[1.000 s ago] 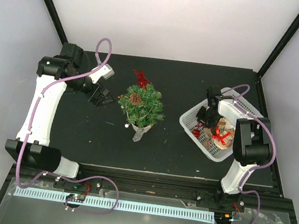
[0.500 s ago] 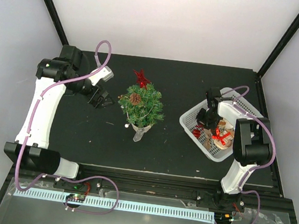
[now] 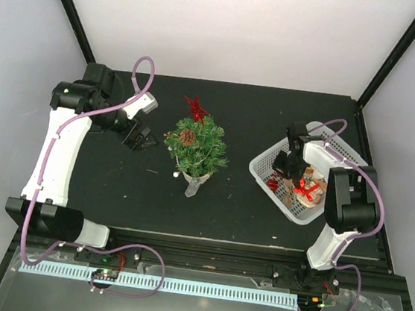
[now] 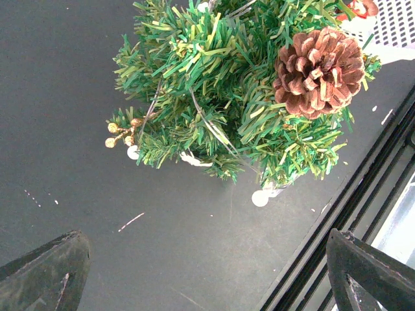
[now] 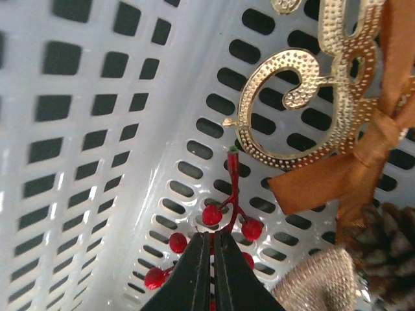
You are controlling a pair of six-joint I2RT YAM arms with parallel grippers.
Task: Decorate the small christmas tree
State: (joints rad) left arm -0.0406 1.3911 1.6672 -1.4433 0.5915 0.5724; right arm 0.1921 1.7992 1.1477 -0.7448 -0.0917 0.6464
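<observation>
The small christmas tree (image 3: 196,147) stands mid-table on a whitish base, with a pine cone (image 3: 188,136) and a red ornament (image 3: 196,108) on it. It fills the top of the left wrist view (image 4: 240,97). My left gripper (image 3: 145,139) is open and empty, just left of the tree. My right gripper (image 3: 287,167) is down inside the white basket (image 3: 267,162). In the right wrist view its jaws (image 5: 212,241) are shut on the stem of a red berry sprig (image 5: 227,214) lying on the basket floor.
In the basket lie a gold openwork ornament (image 5: 292,116), an orange ribbon bow (image 5: 350,155), a pine cone (image 5: 389,240) and a red bow (image 3: 307,188). The table's front rail (image 3: 205,245) runs along the near edge.
The right gripper has closed its jaws in the basket. The left arm edged a little towards the tree, then held still.
</observation>
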